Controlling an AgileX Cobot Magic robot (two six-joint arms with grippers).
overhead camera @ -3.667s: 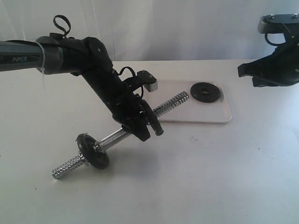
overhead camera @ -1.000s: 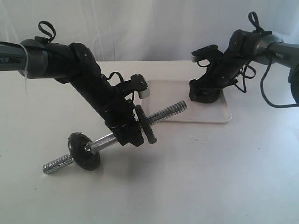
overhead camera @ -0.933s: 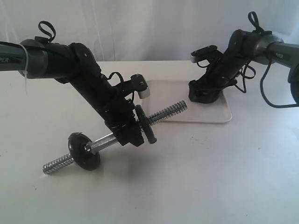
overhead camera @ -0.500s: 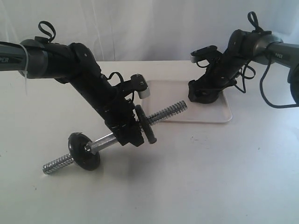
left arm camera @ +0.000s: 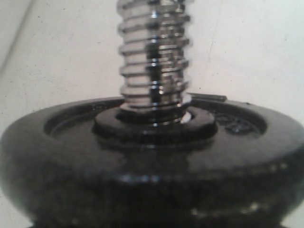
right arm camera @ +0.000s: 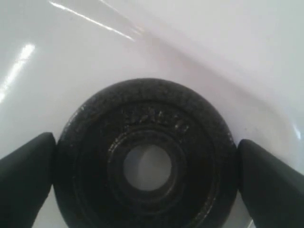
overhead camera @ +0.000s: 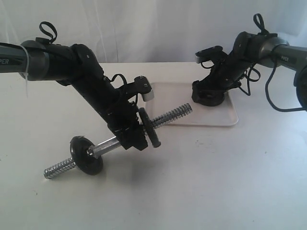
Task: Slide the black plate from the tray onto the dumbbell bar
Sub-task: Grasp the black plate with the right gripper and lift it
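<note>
Black round weight plate (right arm camera: 147, 118) lies flat between the right gripper (right arm camera: 146, 164)'s wide-spread jaws, unlifted, while the left gripper (overhead camera: 139, 132) clamps the chrome dumbbell bar (overhead camera: 172, 115).

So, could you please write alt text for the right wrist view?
A black plate with a centre hole lies flat in the white tray. Two black fingers of the right gripper flank it at its rim; contact is unclear.

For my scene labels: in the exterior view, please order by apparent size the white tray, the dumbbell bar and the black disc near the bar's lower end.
1. tray: largest area.
2. dumbbell bar: longer than the tray but thin.
3. black disc: clearly smallest, although nearer the camera.
</note>
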